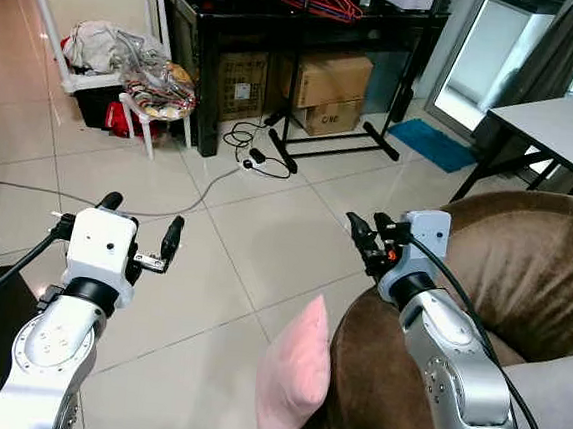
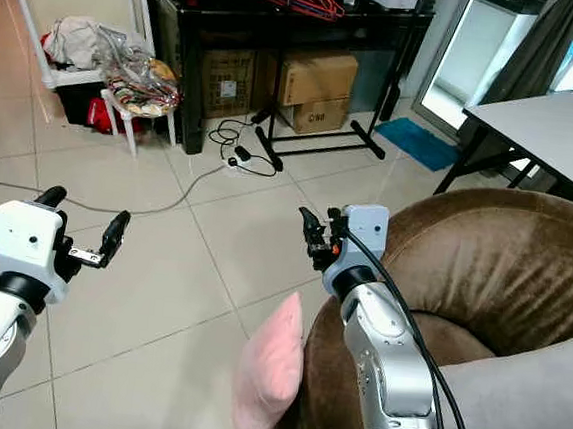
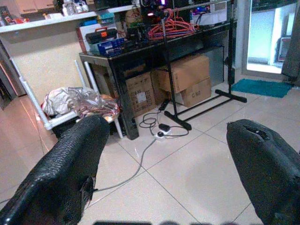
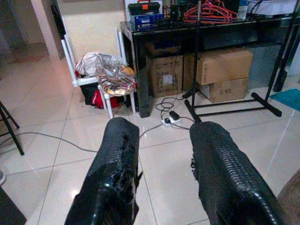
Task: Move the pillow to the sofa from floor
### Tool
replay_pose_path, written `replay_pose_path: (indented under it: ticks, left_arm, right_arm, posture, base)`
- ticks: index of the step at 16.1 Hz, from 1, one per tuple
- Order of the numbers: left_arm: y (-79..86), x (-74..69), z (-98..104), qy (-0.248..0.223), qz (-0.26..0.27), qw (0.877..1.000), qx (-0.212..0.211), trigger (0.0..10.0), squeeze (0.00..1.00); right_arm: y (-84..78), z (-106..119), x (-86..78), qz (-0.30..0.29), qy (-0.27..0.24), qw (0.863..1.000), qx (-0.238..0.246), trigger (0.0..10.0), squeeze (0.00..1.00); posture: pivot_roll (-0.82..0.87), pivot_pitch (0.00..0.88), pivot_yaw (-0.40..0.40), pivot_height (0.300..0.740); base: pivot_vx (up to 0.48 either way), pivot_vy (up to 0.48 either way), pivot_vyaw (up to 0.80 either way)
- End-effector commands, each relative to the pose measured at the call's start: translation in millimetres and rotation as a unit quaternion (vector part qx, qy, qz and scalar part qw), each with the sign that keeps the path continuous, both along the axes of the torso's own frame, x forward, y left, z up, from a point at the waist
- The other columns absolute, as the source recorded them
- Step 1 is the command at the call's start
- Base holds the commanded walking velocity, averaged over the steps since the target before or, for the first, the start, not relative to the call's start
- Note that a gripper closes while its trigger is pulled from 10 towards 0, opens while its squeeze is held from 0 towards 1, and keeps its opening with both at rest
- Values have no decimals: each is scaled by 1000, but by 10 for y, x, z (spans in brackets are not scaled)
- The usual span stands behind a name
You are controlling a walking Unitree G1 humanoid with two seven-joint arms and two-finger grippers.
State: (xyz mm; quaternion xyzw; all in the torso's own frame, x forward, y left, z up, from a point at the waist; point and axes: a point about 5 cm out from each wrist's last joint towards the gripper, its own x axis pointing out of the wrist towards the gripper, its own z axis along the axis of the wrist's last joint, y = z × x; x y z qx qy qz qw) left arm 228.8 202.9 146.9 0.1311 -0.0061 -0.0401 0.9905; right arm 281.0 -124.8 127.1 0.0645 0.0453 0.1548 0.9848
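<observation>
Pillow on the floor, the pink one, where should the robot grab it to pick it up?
Probably the top corner of the pink pillow. It stands on edge on the tiles, leaning against the brown sofa, so that corner pokes up free. The sofa blocks one side, so coming from above on the open floor side looks easiest, likely with the left hand, which is open.
</observation>
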Motion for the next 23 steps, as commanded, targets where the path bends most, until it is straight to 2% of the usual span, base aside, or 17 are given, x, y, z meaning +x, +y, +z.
replay_pose_path:
  ticks: [1,11,20,23]
  left_arm:
    - [-6,5,20,-6,3,1000,5,10000,0]
    - [19,26,7,-10,14,1000,9,10000,0]
    - [7,14,-1,-14,2,1000,-1,10000,0]
    - [9,-20,3,-16,1,1000,-3,10000,0]
  right_arm:
    - [-22,-2,-7,0,0,1000,1,10000,0]
    - [0,-1,-18,5,-5,1000,1,10000,0]
    - [0,-5,-25,7,-8,1000,-2,10000,0]
    - [5,-11,-28,11,-7,1000,-4,10000,0]
  posture:
    - [9,0,-57,732]
    - [11,0,-57,637]
    - [9,0,-58,637]
    - [13,0,-61,637]
  base:
    - [0,0,0]
    - [0,0,0]
    - [0,0,0]
    - [277,0,0]
